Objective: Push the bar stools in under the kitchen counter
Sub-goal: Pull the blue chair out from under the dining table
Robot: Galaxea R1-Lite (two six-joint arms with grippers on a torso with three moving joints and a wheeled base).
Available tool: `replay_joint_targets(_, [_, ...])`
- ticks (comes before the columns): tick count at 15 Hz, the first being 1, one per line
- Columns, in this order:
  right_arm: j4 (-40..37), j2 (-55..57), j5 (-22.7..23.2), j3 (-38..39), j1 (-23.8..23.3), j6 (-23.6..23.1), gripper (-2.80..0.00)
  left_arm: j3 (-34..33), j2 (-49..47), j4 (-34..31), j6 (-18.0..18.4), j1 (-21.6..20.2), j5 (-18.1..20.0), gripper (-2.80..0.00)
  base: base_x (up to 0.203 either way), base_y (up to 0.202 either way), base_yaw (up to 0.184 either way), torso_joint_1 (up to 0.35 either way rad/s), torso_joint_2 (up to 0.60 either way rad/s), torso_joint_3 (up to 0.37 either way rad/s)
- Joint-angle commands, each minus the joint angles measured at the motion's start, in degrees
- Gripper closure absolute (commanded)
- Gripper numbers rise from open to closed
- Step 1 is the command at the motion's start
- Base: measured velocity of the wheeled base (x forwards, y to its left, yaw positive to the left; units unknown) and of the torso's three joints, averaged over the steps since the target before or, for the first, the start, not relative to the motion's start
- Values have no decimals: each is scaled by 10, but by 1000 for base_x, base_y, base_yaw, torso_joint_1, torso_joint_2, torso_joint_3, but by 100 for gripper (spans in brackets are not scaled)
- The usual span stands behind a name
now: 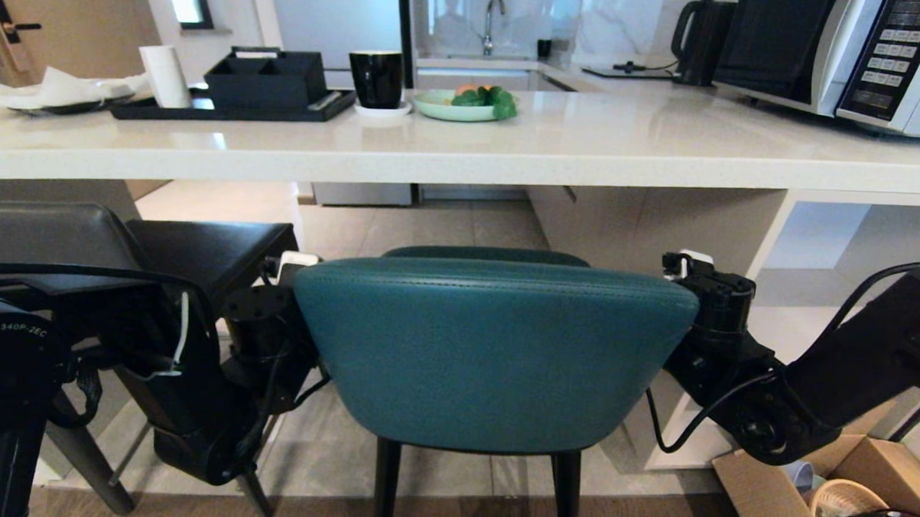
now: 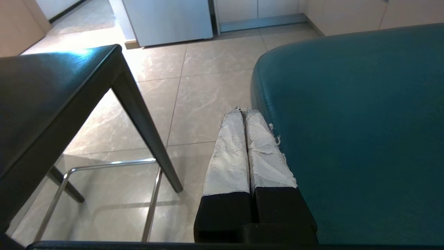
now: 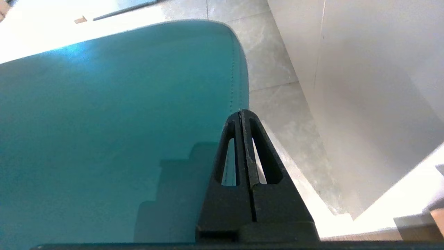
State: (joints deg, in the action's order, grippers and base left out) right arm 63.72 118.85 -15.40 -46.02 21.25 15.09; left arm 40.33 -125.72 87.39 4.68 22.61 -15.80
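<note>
The teal stool (image 1: 491,351) stood centred before the kitchen counter (image 1: 464,148), its curved shell back toward the robot and its front edge just reaching under the white tabletop's near edge; its 2 thin black rear legs showed below the shell. The left gripper (image 2: 242,110) sat at the left edge of that back, jaws pressed together with nothing between them, the white-wrapped fingers (image 2: 227,152) lying alongside the teal upholstery and touching it or nearly so. The right gripper (image 3: 240,111) sat at the right edge of the back, its black jaws likewise pressed together and empty, resting against the teal surface near the stitched seam. So the 2 grippers flanked the shell back, 1 at each side. The dark grey stool (image 1: 200,253) stood to the left, just beside the teal one, its square seat partly under the tabletop edge; in the left wrist view its straight leg and a chrome footrest (image 2: 104,166) showed over the tiled floor (image 2: 208,86). To the right of the teal stool rose the counter's white slab end leg (image 1: 766,246). On the tabletop were a black tray (image 1: 228,106), a black mug (image 1: 375,78), a green plate of fruit (image 1: 465,106) and a microwave (image 1: 857,58). A cardboard box (image 1: 819,485) sat on the floor at lower right.
</note>
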Motion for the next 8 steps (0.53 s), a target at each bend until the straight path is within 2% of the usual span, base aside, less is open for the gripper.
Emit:
replay_joint_targets(1, [5, -22, -1, 11, 8, 2, 0, -23, 11, 3, 0, 11, 1, 0, 0, 0, 0, 0, 0, 0])
replay_joint_targets(4, [5, -40, -20, 48, 30, 1, 0, -58, 20, 3, -4, 26, 6, 0, 0, 0, 0, 0, 0, 0])
replay_joint_targets(8, [5, -90, -24, 99, 56, 1, 0, -64, 21, 3, -4, 29, 7, 0, 0, 0, 0, 0, 0, 0])
